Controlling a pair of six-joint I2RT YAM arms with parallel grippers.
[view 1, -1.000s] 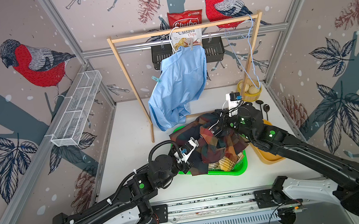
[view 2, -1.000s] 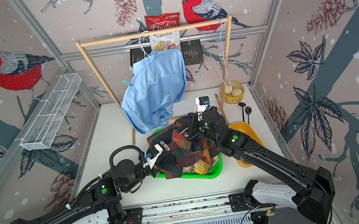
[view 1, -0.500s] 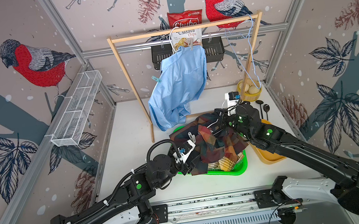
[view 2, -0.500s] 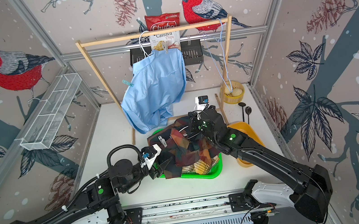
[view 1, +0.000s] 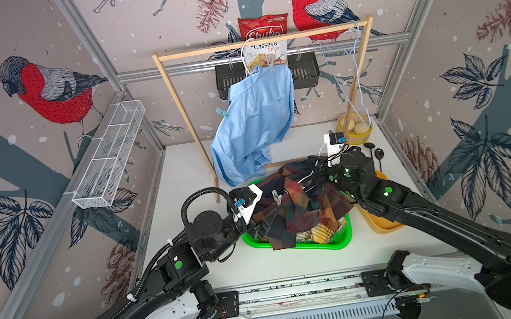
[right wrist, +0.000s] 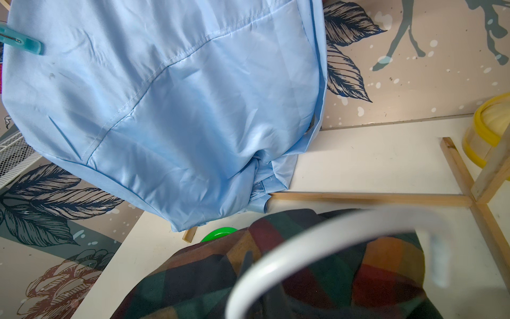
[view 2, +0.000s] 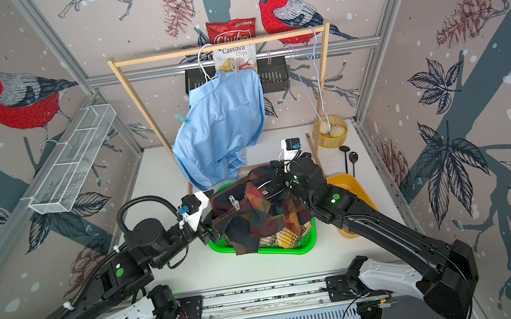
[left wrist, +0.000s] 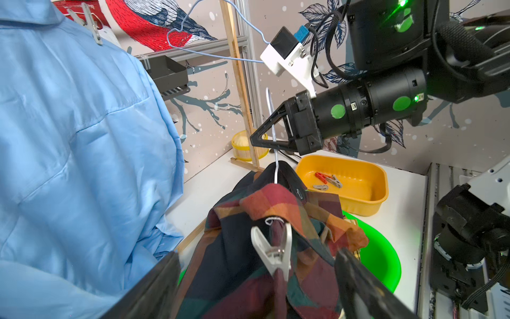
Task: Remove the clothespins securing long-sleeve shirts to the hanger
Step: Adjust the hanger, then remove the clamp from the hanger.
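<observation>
Teal pin grips the blue shirt at left, which hangs on the far rack with a collar pin above. Nearer, the left gripper stands released, jaws spread either side of the white pin without touching it. That pin clamps the plaid shirt to its hanger over the green basket. Right of it, the right gripper is clenched on the hanger's neck, holding it up. Freed pins lie in the yellow tray at right. The step in hand appears to be the white pin: next the left jaws must close in, squeeze its splayed handles and draw it off.
</observation>
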